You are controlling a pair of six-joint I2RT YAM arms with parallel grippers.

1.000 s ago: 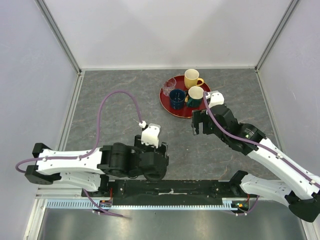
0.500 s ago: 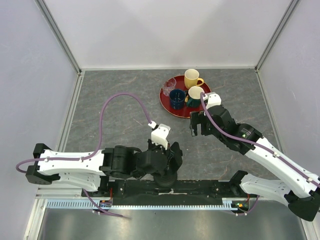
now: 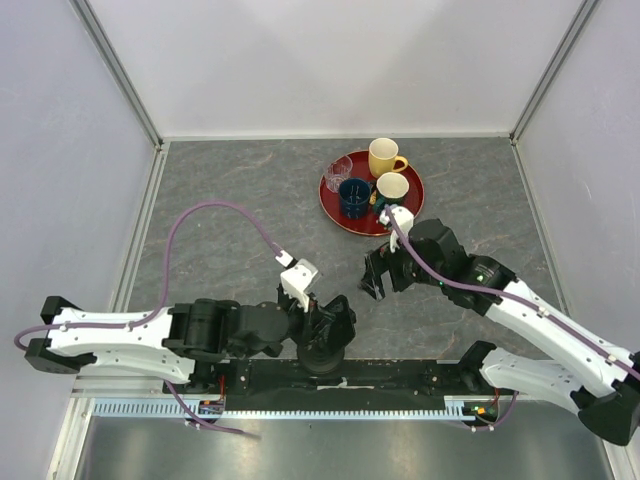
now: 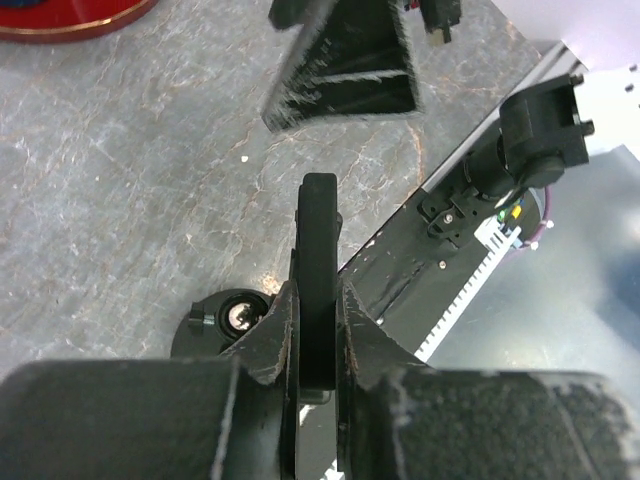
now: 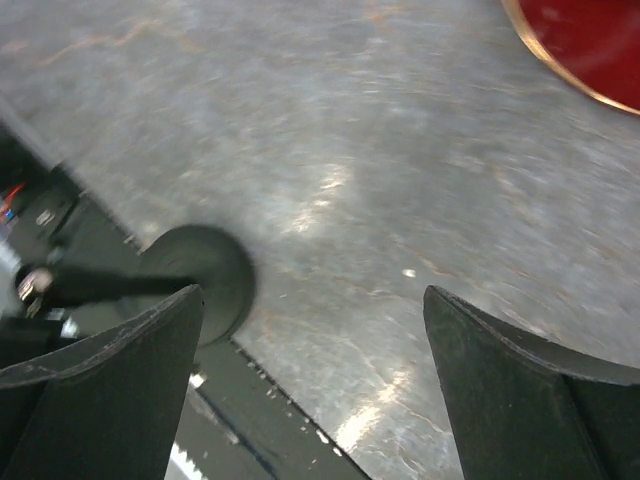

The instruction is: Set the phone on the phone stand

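1. The grey marbled table (image 3: pixel 240 190) carries a round red tray (image 3: pixel 341 216) at its far side, well apart from both grippers.
2. The left gripper (image 4: pixel 318 300) has its jaws narrow and clamped on the thin black rectangular phone (image 4: pixel 319 225). The phone stands edge-on between the fingers and projects past their tips.
3. The right gripper (image 5: pixel 312 300) has its jaws wide and holds nothing. It is near the phone.
4. The small black disc-based phone stand (image 5: pixel 203 285) sits at the near table edge, just beside the phone. Whether they touch cannot be told.
5. Compared with a second ago, the left gripper has shifted nearer the stand, and the right gripper has left the tray's side.
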